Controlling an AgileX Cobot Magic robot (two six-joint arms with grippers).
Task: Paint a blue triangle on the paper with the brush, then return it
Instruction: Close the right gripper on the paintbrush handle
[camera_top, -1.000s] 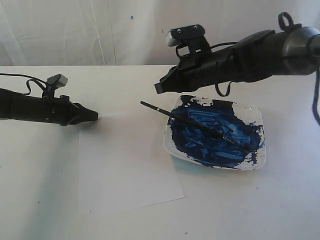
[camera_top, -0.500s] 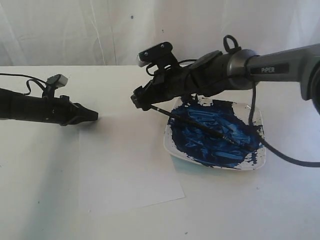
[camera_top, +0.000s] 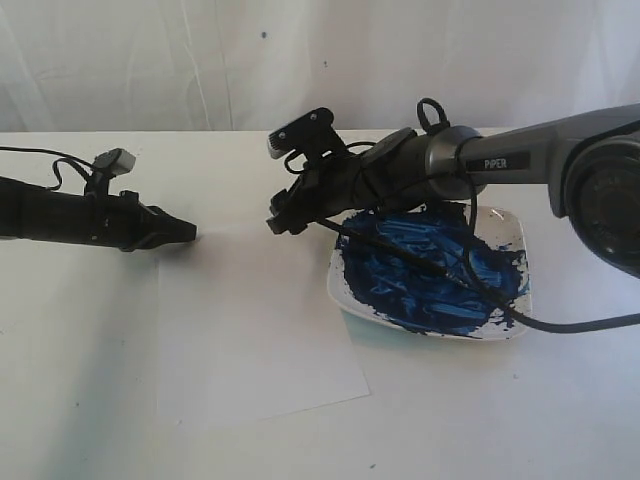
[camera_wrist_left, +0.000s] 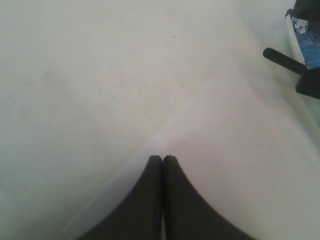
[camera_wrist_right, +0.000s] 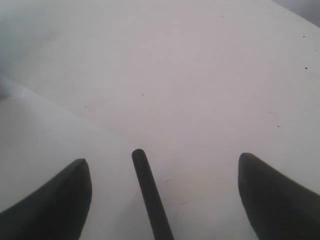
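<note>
Nearest to me, the paper (camera_top: 255, 340) lies flat on the table (camera_top: 80, 400) and it's blank, with no blue triangle on it yet. Just behind its right edge sits the dish (camera_top: 510, 228), smeared thick with blue paint. The brush (camera_top: 400, 255) rests across it: bristles down in the paint, black handle slanting out over the rim towards the paper.

The right gripper (camera_top: 282, 220) is right at that handle's free end, jaws spread wide with the handle between them, nothing pinched yet. Over on the left, the left gripper (camera_top: 188, 233) has its jaws pressed together, tips at the paper's far-left edge. I can't tell whether it's actually touching the sheet. Behind it all hangs a pale curtain (camera_top: 200, 60).

Now the risks. That grip would land very close to the end of the handle, so I'd expect the loaded tip to sag or swing on the lift and fling blue onto the clean sheet. If one jaw meets the handle first, the brush could roll off the rim. And if the left gripper isn't pinning the paper, the strokes may drag it.

Compared with a second ago, the right arm is lower and further left. It was hovering above the dish's far edge with its jaws together, and now they're wide at the handle. Brush, dish, paper and left arm haven't budged.
</note>
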